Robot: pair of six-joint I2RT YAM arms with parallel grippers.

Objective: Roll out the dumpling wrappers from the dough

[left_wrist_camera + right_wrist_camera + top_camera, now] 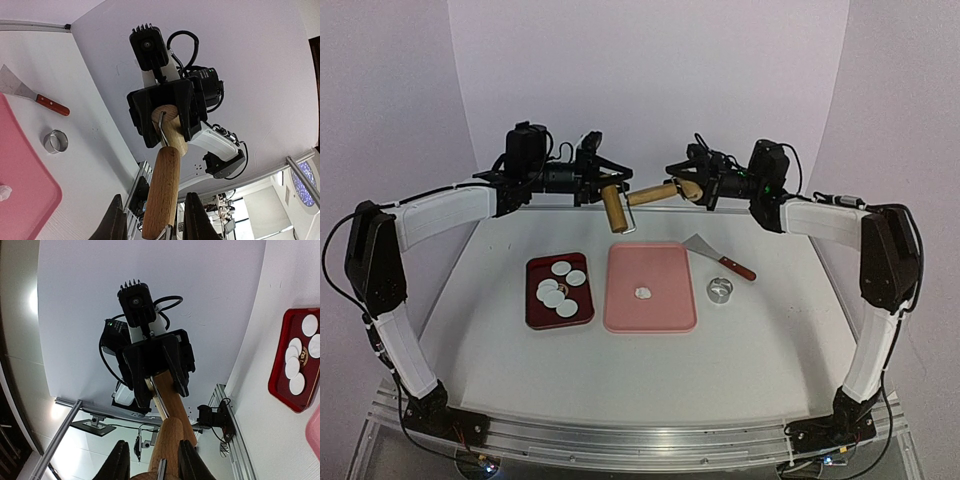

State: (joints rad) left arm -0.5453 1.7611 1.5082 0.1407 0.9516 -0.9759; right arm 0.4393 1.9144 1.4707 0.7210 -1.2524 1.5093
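Both arms are raised over the far edge of the desk [760, 340], with their wrists turned toward each other. A wooden rolling pin [616, 208] hangs in the air between them, clear of the desk.

**Left fingers** [609, 196]: set narrow and closed on the thick barrel of the rolling pin. In the left wrist view the handle runs up between the two fingers toward the other arm.

**Right fingers** [691, 188]: set narrow and closed on the thinner handle end of the same rolling pin. In the left wrist view that end sits tight between them.

**Rolling pin position:** the barrel tilts down on the left side. The handle runs nearly level to the right.

**Items on the desk, left to right in the top view:**
- A dark red tray [535, 312] carries the dumpling wrappers [562, 267]. They are flat, round white discs, and several overlap toward the left of the tray.
- A pink tray [655, 315] lies just beside the red tray, on its right. The dough [643, 292] is a small white lump near the middle of this tray. It lies below both sets of fingers and is touched by neither.
- A small metal ring cutter [720, 291] stands on the desk just right of the pink tray.
- A scraper [718, 255] with a metal blade and a reddish wooden handle lies behind the ring cutter. Its blade is near the far right corner of the pink tray.
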